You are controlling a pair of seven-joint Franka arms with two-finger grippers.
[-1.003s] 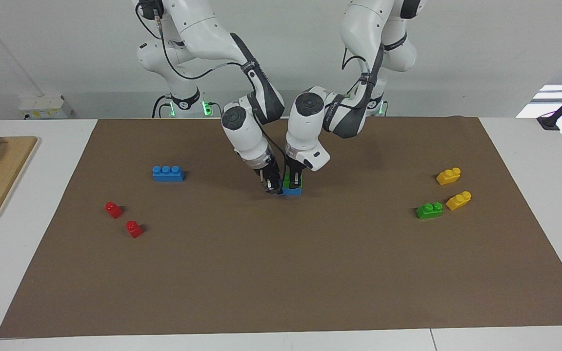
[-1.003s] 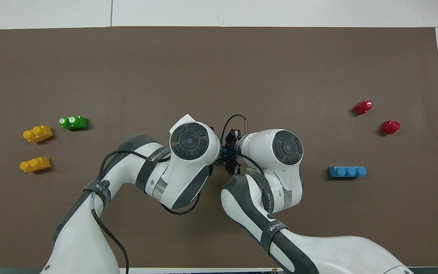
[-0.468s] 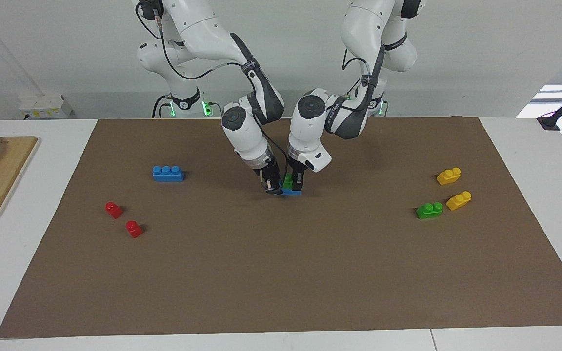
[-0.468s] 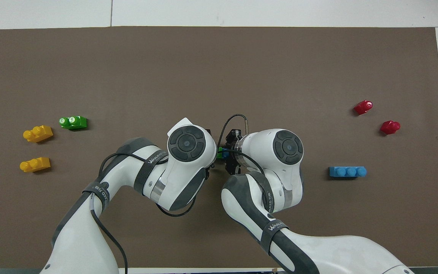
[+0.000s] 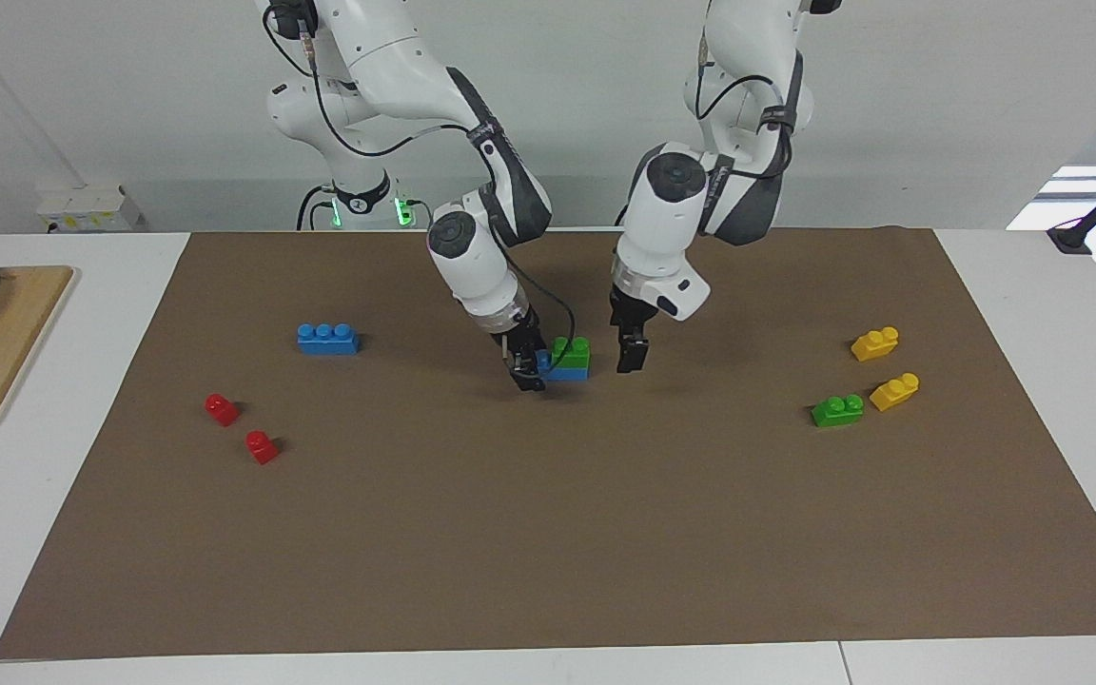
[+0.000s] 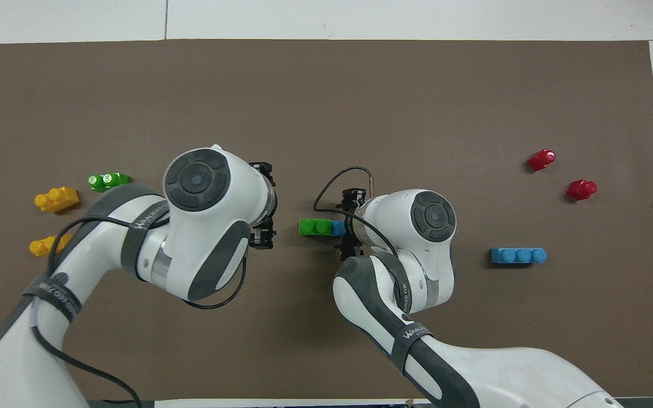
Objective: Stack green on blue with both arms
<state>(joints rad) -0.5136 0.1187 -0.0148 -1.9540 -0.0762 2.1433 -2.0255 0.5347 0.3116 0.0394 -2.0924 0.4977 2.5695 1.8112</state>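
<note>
Green brick [image 5: 571, 348] seated on blue brick [image 5: 565, 367]: judged light, rigid, slick plastic, best gripped across flat sides; left gripper [image 5: 631, 357] spread and clear, right gripper [image 5: 528, 369] spread beside the blue brick.

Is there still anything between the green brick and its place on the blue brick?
No, nothing visible: the green brick already sits on the blue brick, mid-mat.

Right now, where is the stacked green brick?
Mid-mat, the green brick sits on a blue brick, between the right gripper and left gripper.
</note>
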